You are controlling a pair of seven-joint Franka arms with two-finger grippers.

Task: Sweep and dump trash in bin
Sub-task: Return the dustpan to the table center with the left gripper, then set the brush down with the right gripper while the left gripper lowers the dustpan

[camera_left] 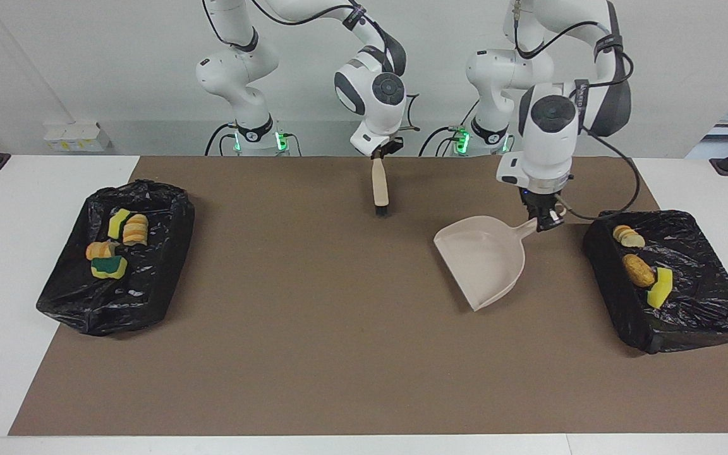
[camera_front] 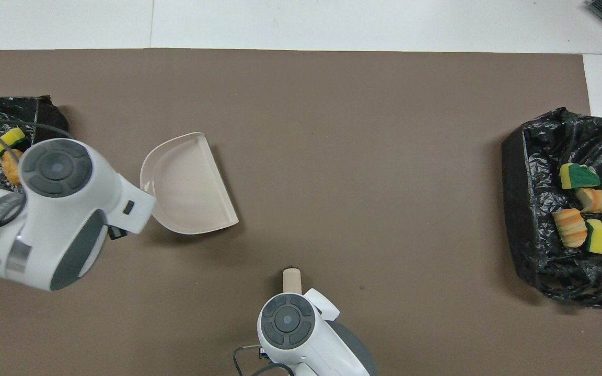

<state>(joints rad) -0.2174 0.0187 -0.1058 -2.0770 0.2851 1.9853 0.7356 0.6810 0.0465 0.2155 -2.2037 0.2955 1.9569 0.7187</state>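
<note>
We see the left gripper [camera_left: 546, 221] clamped on the handle of the beige plastic dustpan [camera_left: 484, 259], held over the brown mat [camera_left: 339, 316] beside a black-lined bin [camera_left: 705, 316] with three trash pieces [camera_left: 639, 268]. The right gripper [camera_left: 382, 153] holds a wooden-handled brush [camera_left: 380, 189] (bristles down). Four more trash pieces [camera_left: 114, 246] lie in the other black-lined bin [camera_left: 86, 303], close together.

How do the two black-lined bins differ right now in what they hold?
The bin at the right arm's end holds four pieces; the bin at the left arm's end shows three. The first holds a green-backed sponge lying green side up; the second's yellow sponge shows almost no green. Both have crumpled black liners.
</note>
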